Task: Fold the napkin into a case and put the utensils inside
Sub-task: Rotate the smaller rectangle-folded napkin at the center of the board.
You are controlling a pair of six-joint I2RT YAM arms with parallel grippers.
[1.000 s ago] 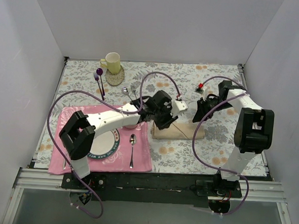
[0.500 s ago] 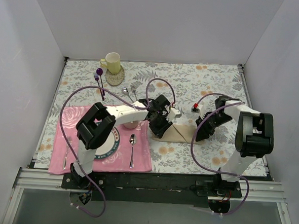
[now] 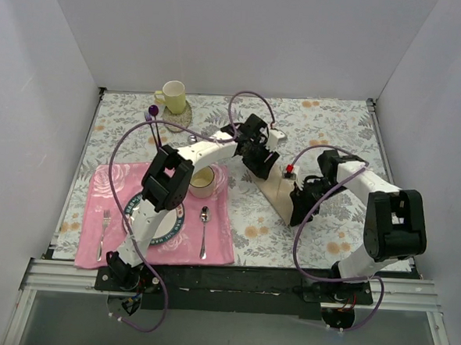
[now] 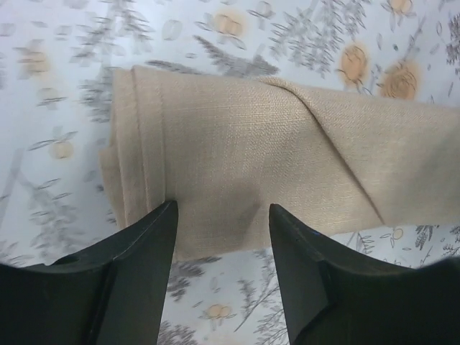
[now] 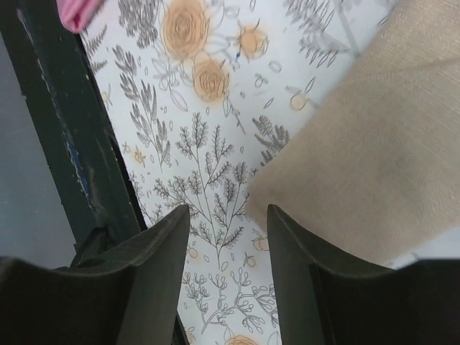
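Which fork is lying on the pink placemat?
The all-silver fork left of the plate. The purple-handled fork lies off the placemat, on the tablecloth near the yellow mug.

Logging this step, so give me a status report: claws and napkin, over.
Left claw open above the folded napkin, holding nothing. Right claw open over the tablecloth beside the napkin's edge. Nothing seen on the napkin.
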